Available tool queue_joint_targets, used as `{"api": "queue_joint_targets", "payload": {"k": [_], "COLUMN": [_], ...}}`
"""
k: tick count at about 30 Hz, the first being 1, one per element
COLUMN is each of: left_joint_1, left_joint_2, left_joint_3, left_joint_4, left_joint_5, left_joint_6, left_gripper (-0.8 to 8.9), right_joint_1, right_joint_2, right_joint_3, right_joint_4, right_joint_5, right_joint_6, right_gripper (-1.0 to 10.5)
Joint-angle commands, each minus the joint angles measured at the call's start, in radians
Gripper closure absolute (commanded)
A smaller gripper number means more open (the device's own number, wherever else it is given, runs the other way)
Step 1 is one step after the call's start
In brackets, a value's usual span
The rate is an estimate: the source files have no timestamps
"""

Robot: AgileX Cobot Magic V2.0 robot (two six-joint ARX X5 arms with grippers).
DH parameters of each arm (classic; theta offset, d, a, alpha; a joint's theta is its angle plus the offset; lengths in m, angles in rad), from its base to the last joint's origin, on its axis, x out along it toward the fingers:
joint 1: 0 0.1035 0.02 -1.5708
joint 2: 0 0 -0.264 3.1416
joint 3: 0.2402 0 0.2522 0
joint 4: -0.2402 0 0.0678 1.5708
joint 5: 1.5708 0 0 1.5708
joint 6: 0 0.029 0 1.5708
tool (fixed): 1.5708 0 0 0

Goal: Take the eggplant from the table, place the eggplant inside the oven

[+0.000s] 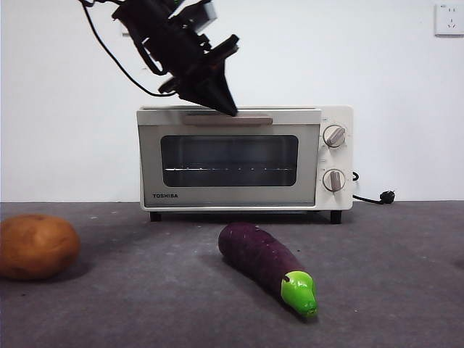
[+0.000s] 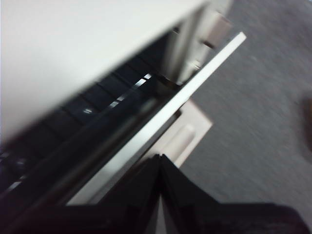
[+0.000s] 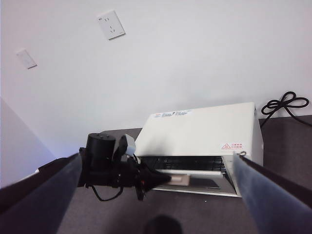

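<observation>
From the front, the eggplant (image 1: 267, 265) is seen lying on the surface (image 1: 391, 275) just in front of the oven (image 1: 245, 158), with its green cap turned toward the near right. A potato (image 1: 38, 246) rests at the far left edge. The left gripper (image 1: 226, 107) is lowered onto the oven's top handle (image 1: 227, 119), with its jaws pressed together at the tip.

In the left wrist view, the same closed jaws are met at the handle (image 2: 187, 136), and the door (image 2: 161, 122) is seen slightly ajar (nothing appears clamped between the jaws).

In the right wrist view, the right gripper (image 3: 156, 195) is held wide apart and empty, high above the oven (image 3: 200, 131), with the left gripper (image 3: 163, 179) visible below.

The eggplant is judged light, stiff and smooth, perhaps slippery; a grasp across the thick purple middle would be favoured over the tapered cap.
</observation>
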Motion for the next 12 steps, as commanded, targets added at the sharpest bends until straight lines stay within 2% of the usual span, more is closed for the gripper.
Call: {"api": "queue_joint_targets", "payload": {"k": [1,8,12], "left_joint_1": [-0.021,-0.084,-0.117], "left_joint_2": [0.037,0.037,0.037], "left_joint_3": [-0.025,-0.025,-0.025], "left_joint_4": [-0.041,-0.071,-0.082], "left_joint_5": [-0.014,0.064,0.067], "left_joint_6": [0.013,0.011,0.001], "left_gripper": [8.19,8.19,8.19], "right_joint_1": [0.002,0.002,0.002], "right_joint_2": [-0.003,-0.002,-0.001], "right_joint_3": [0.004,0.004,0.004], "right_joint_4": [0.004,0.004,0.005], "right_joint_5": [-0.004,-0.004,-0.004], "right_joint_6": [-0.008,-0.008,-0.008], "right_gripper": [3.8,3.8,3.8]}}
